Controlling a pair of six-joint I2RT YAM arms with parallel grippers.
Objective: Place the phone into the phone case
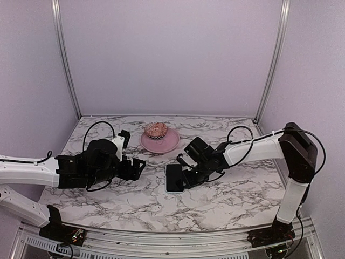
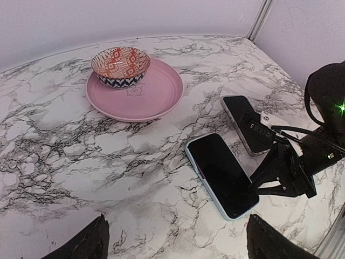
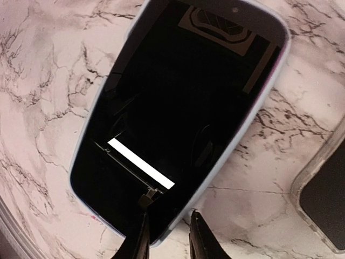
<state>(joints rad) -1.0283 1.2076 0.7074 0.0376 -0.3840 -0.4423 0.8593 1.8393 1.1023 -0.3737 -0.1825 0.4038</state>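
The right pincer [image 3: 168, 226] points down at the near end of the phone [image 3: 178, 118]. Its two thin fingers are parted by a narrow gap and frame the phone's pale rim without clamping it. The phone lies flat, screen up, on the table [image 3: 48, 81], near the middle, and its glossy black face mirrors the rig above.

Just beside it, on the right arm's side, lies a dark-faced slab [image 2: 237, 110] with a pale, see-through-looking rim, partly under the right arm. I cannot tell whether this is the phone case.

The left pincer [image 2: 177, 221] hangs well apart from the phone, with its fingers spread wide and nothing between them.

Further back stands a pink plate [image 2: 161, 97], and on it, toward one side, a red-and-white patterned bowl [image 2: 120, 66].

The table is white marble with dark grey veins. Plain lilac walls [image 1: 172, 54] close it in on three sides, with aluminium posts [image 1: 64, 59] at the back corners.
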